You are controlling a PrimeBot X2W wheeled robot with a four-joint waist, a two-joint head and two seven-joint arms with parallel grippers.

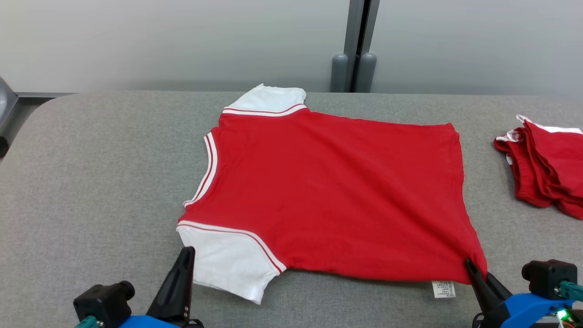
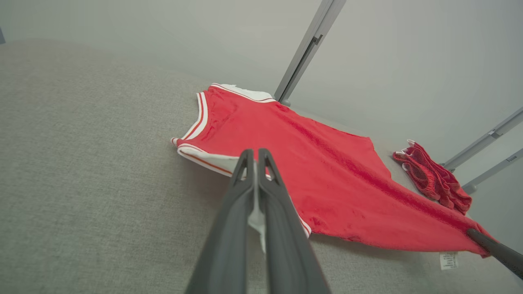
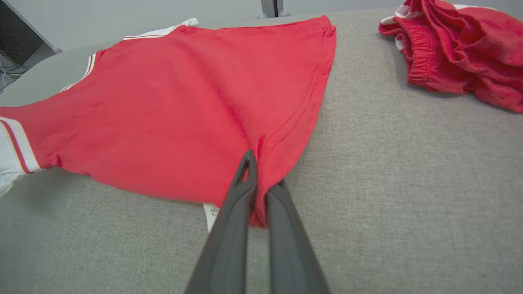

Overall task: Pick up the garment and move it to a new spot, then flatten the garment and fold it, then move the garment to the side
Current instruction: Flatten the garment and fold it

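Note:
The garment point(image 1: 328, 191) is a red T-shirt with white sleeves, spread flat on the grey table, neck to the left and hem to the right. My left gripper point(image 1: 186, 250) is shut on the near white sleeve point(image 2: 212, 160), with white cloth pinched between its fingers point(image 2: 229, 212). At the near right, my right gripper point(image 1: 468, 263) is shut on the hem corner of the garment point(image 3: 229, 94); red cloth runs between its fingers point(image 3: 241, 192). A white care label point(image 1: 443, 289) hangs out beside that corner.
A heap of red and white clothes point(image 1: 546, 164) lies at the table's right edge. A grey post point(image 1: 355, 54) stands behind the table's far edge. Bare grey table point(image 1: 91, 173) stretches to the left of the garment.

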